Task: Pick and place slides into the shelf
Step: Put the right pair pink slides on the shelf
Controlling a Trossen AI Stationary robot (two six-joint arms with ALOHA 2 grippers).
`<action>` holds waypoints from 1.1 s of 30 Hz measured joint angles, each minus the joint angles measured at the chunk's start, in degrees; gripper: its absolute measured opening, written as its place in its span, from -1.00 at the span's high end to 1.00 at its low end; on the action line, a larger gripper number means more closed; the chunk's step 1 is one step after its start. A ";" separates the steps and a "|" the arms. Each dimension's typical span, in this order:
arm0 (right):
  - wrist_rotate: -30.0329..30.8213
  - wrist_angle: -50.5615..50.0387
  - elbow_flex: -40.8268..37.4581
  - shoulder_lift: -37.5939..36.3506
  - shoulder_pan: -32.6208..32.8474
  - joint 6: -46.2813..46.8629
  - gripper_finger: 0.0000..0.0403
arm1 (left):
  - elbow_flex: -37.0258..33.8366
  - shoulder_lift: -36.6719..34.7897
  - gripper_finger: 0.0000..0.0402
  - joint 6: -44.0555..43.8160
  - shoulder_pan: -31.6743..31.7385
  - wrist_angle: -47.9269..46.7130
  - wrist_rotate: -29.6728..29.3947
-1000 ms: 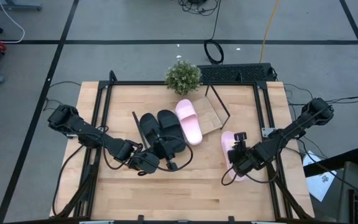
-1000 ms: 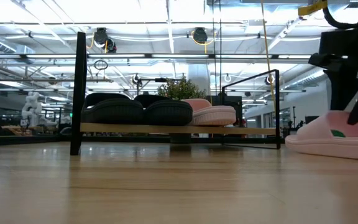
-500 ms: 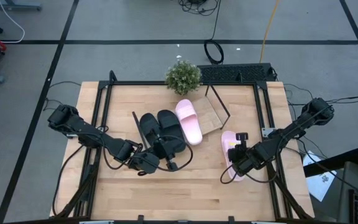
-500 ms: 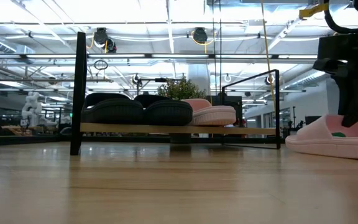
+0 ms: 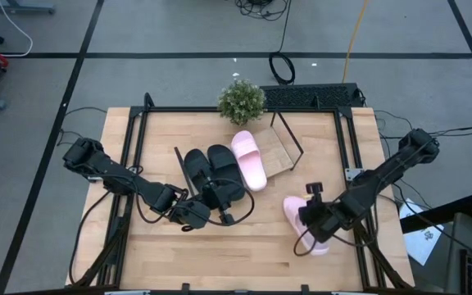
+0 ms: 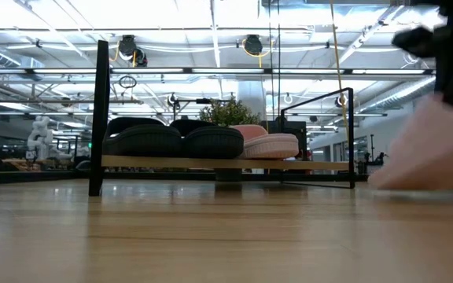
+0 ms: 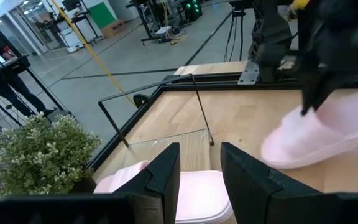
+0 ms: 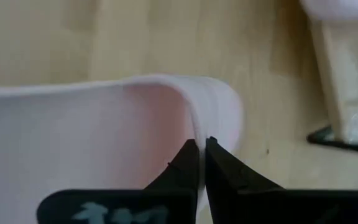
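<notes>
The right end effector is pinched tight on the edge of the last pink slide, and in the right wrist view the two dark fingers are nearly touching, with only the thin pink strap between them. So the slide is right at the end effector, held in its grip, low over the counter. I think the slide's long way runs from the end effector's near side toward the far side of the counter, a bit slanted. Farther out, ahead of this end effector and a little toward the other arm, is the shelf. It already has two black slides and one pink slide on it, side by side. The empty spot is the bare wood beside the pink one, at the end closest to the right end effector. So I think the next move is to carry the held slide forward to that spot, with its long way lined up like the others. The left end effector waits near the black slides, and its fingers are a little apart and hold nothing.
</notes>
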 joint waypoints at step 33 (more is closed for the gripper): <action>11.52 10.41 16.62 -0.04 -27.31 -50.56 1.00 | 0.00 -0.01 0.40 20.67 2.24 0.02 -23.23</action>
